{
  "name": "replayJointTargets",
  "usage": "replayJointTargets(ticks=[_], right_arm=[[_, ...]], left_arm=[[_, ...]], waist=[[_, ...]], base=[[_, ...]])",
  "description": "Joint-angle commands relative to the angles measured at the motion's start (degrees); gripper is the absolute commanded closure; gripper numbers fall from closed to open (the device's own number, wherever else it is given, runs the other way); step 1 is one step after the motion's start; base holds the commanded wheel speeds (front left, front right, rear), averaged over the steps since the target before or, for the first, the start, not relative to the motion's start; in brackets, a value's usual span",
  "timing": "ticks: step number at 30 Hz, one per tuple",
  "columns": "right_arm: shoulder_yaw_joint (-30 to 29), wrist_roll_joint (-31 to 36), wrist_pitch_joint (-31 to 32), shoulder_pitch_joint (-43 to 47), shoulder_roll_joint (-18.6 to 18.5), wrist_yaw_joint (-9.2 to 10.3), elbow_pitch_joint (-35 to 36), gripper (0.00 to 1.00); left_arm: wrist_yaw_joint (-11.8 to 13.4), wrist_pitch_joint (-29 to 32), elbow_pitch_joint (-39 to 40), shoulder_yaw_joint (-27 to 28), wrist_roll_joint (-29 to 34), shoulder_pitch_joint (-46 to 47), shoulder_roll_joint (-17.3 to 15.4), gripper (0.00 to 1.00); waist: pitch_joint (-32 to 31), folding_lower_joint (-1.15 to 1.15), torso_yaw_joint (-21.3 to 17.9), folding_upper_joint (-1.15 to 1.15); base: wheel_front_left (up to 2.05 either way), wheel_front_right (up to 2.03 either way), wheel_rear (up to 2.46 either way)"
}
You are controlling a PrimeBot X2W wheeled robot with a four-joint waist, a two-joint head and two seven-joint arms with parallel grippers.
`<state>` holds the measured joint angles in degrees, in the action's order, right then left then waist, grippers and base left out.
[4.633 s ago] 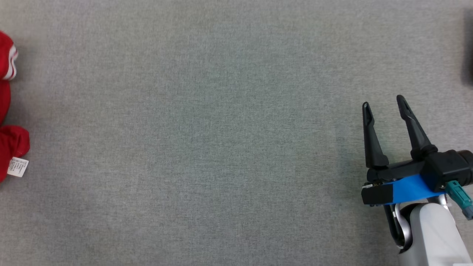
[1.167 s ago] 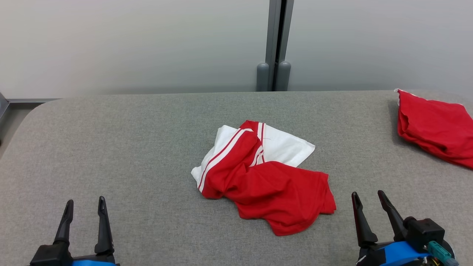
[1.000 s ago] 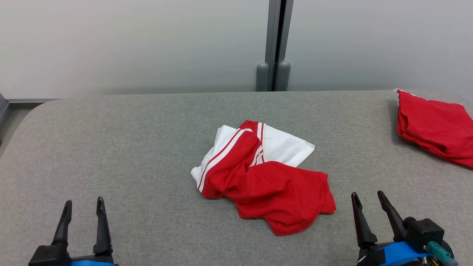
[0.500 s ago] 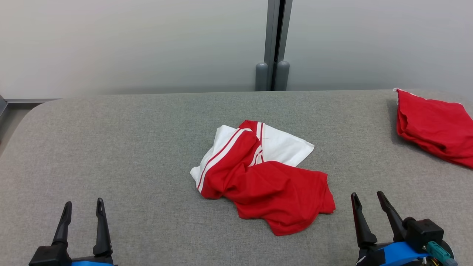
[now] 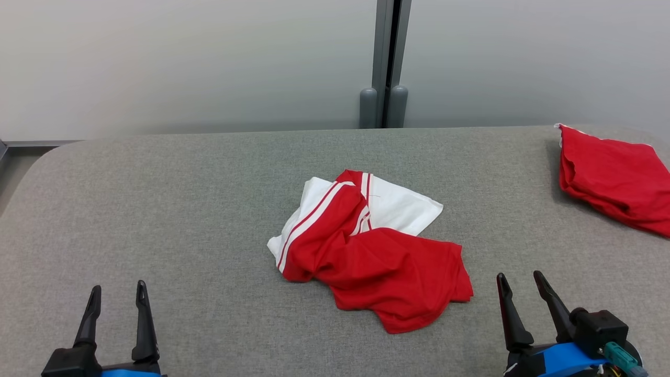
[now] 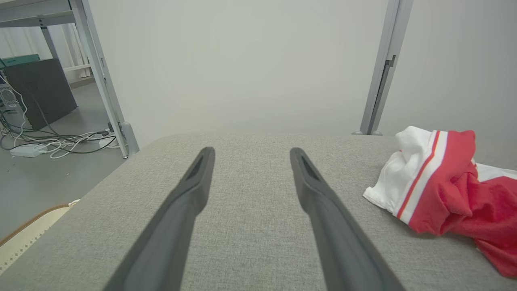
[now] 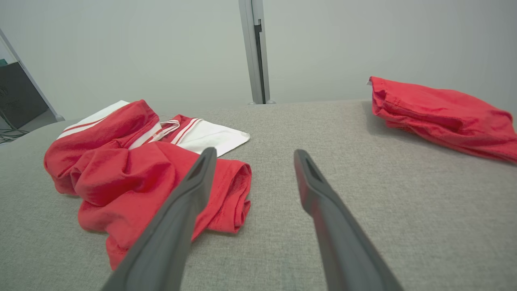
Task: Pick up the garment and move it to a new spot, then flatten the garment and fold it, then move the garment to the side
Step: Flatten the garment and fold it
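Both arms parked low, left gripper (image 5: 116,294) and right gripper (image 5: 520,281) spread wide, empty, pointing up-table, flanking the crumpled red-and-white garment (image 5: 366,251).

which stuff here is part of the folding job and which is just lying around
For the job:
crumpled red-and-white garment, mid-table
left pincer and right pincer, both open and empty
grey table

Lying about:
red cloth heap at the table's far right
cables on the floor

red-and-white striped garment (image 5: 366,251), grey table (image 5: 157,209)
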<state>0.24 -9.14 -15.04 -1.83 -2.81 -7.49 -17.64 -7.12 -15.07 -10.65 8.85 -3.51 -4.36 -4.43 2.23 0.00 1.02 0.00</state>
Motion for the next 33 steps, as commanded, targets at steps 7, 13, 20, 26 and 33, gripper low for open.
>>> replayJointTargets(ticks=[7,13,20,26,33], right_arm=[[0.39,0.35,-0.2,-1.15,-0.17,-0.01,0.17,0.0],[1.04,0.7,-0.2,-2.83,-0.17,-0.01,0.88,0.0],[0.97,0.66,-0.21,-4.78,-0.17,-0.01,1.53,0.0],[0.64,0.82,-0.2,-5.99,-0.16,-0.01,2.33,0.0],[0.4,0.79,-0.2,-6.99,-0.16,-0.01,2.76,0.0]], left_arm=[[-0.51,-0.14,-1.57,-1.68,0.34,6.01,-0.27,0.0],[-0.37,-0.13,-5.3,-6.74,-0.32,15.43,-2.86,0.0],[-0.38,-0.13,-13.85,-14.68,-2.52,25.06,-7.06,0.0],[-0.38,-0.12,-24.14,-23.5,-5.52,29.85,-10.01,0.0],[-0.38,-0.08,-33.28,-31.87,-10.04,33.63,-11.61,0.0]], waist=[[1.0,0.0,-0.88,0.0],[3.57,0.0,-2.87,0.0],[7.5,0.0,-6.24,0.0],[10.44,0.0,-8.37,0.0],[11.84,0.0,-9.64,0.0]], base=[[0.0,0.0,0.0],[0.0,0.0,0.0],[0.0,0.0,0.0],[0.0,0.0,0.0],[0.0,0.0,0.0]])
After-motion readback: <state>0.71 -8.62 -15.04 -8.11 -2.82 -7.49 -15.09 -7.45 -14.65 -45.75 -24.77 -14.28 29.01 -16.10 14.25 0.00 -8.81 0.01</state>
